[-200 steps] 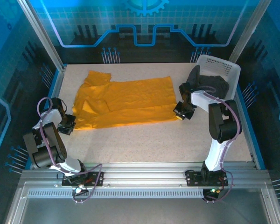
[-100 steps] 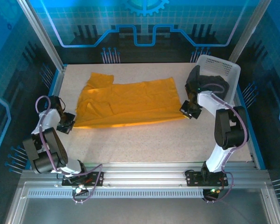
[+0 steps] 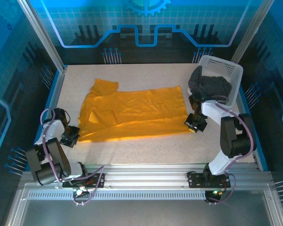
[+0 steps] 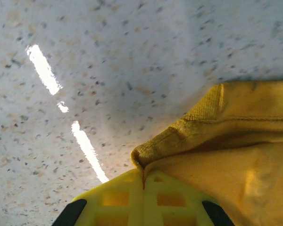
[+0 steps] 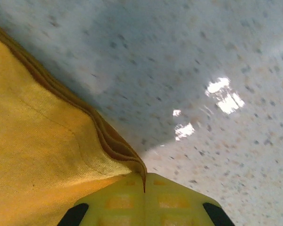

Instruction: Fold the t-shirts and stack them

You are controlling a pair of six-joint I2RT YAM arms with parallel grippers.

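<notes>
change: left tool and right tool, each clamped on a near corner of the orange shirt, now sit closer to the bases | shirt: dragged nearer and rightward, spread on the counter | charcoal shirt: in basket | meaning: probably straightening before the first fold

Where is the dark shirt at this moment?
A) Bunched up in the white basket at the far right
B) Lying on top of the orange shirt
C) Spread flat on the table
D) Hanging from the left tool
A: the dark shirt sits crumpled inside the white basket, apart from the orange shirt, which is spread out on the table.
</notes>
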